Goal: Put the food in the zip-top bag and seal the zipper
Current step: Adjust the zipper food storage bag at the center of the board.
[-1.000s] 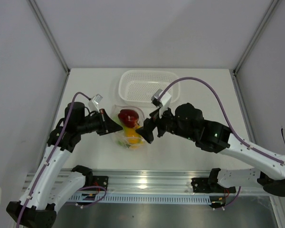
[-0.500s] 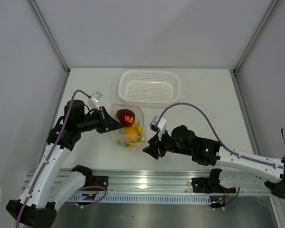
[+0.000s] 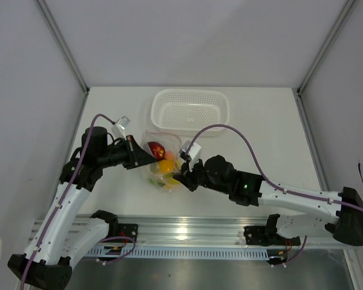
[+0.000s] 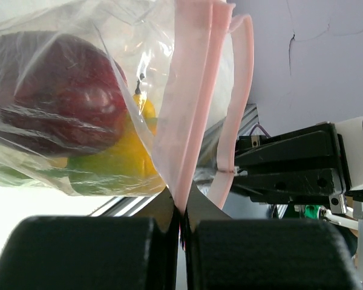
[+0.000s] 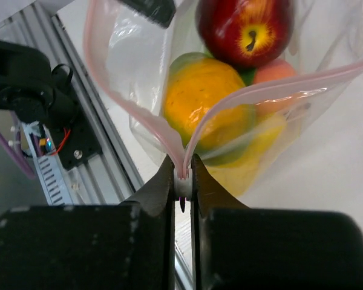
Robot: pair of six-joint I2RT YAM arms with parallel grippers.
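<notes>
The clear zip-top bag hangs between my two grippers in front of the basket. The food sits inside it: a dark red apple, an orange-green mango, a peach and a yellow fruit. My left gripper is shut on one end of the pink zipper. At the other end my right gripper is shut on the zipper. Between the two grips the two strips gape apart. In the top view the left gripper is at the bag's left and the right gripper at its near right.
A white perforated basket stands behind the bag at the back of the table. The aluminium rail with the arm bases runs along the near edge, close below the bag. The right arm's cable arcs over the table's middle.
My right gripper was open beside the bag, dipped toward the near edge, then came back to the bag's near corner and shut on the zipper. The left grip has held still.
</notes>
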